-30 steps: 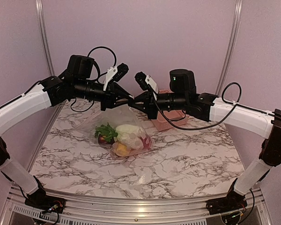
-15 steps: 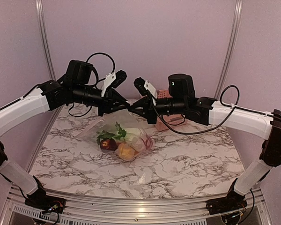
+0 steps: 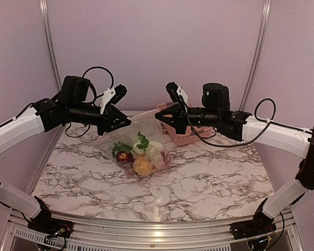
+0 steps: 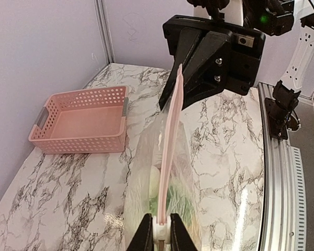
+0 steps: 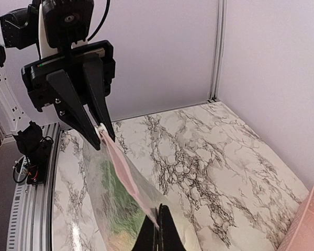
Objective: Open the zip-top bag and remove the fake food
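Note:
The clear zip-top bag [image 3: 141,138] hangs above the table, its pink zip strip [image 4: 170,151] stretched between my two grippers. My left gripper [image 3: 126,122] is shut on the white slider [image 4: 162,231] partway along the strip. My right gripper [image 3: 159,117] is shut on the strip's right end [image 5: 156,217]. The fake food [image 3: 138,157] hangs in the bag's bottom above the table: a green leafy piece, a dark red piece, a yellow-orange piece and pale pieces. In the right wrist view the bag [image 5: 115,209] shows green through the plastic.
A pink slatted basket [image 3: 186,133] stands at the back, behind my right gripper, and shows empty in the left wrist view [image 4: 81,123]. The marble table [image 3: 214,178] ends at a metal rail at the front. Purple walls close the back and sides.
My two grippers have moved apart, the left to the left and the right to the right, stretching the zip strip. The bag and food shifted slightly.

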{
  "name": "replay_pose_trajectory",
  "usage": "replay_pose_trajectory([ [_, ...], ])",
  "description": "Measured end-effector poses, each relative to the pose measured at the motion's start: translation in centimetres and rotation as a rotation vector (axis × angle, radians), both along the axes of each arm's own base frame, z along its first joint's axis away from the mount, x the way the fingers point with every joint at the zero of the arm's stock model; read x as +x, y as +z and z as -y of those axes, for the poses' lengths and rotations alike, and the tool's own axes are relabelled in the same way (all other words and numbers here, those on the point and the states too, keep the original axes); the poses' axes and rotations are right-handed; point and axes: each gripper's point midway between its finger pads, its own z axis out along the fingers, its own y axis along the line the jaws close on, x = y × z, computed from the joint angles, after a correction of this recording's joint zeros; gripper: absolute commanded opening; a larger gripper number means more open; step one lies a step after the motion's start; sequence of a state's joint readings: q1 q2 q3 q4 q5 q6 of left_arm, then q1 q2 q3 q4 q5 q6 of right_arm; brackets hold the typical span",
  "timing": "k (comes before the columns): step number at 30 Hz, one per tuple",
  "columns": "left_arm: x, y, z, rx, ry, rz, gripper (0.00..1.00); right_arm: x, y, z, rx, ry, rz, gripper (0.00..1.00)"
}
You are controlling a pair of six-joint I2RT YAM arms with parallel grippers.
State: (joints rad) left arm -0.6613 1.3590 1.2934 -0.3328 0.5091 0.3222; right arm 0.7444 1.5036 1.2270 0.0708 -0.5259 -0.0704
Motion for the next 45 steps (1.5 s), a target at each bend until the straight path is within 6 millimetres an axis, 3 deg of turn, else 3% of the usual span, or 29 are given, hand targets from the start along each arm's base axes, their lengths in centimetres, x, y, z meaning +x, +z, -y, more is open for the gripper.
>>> replay_pose_trajectory([
  [10, -0.5, -2.0, -6.0, -0.002, 0.151, -0.048, 0.09, 1.7, -0.1, 2.2, 0.017, -0.071, -0.016, 0.00],
  [19, -2.1, -3.0, -9.1, -0.008, 0.237, -0.072, 0.10, 3.4, -0.3, 4.5, 0.043, -0.120, -0.050, 0.00],
  [22, -2.4, -3.2, -9.6, 0.002, 0.255, -0.077, 0.22, 2.9, -0.2, 4.2, 0.053, -0.088, -0.059, 0.00],
  [25, -2.7, -3.9, -10.4, 0.033, 0.282, -0.116, 0.37, 3.6, -0.2, 4.7, 0.059, -0.104, -0.069, 0.00],
  [28, -3.1, -3.5, -9.9, 0.047, 0.273, -0.144, 0.46, 4.1, -0.1, 4.3, 0.059, -0.095, -0.071, 0.00],
  [36, -2.7, 4.3, -5.8, -0.034, 0.192, -0.049, 0.47, 2.4, 0.4, 0.8, 0.036, 0.018, -0.054, 0.00],
  [40, -1.6, 5.1, -4.2, -0.027, 0.175, -0.036, 0.44, 1.4, 0.7, -0.3, 0.028, 0.057, -0.052, 0.00],
  [45, -0.8, 3.6, -2.7, 0.015, 0.145, -0.051, 0.42, 1.0, 0.8, -0.8, 0.024, 0.072, -0.053, 0.00],
])
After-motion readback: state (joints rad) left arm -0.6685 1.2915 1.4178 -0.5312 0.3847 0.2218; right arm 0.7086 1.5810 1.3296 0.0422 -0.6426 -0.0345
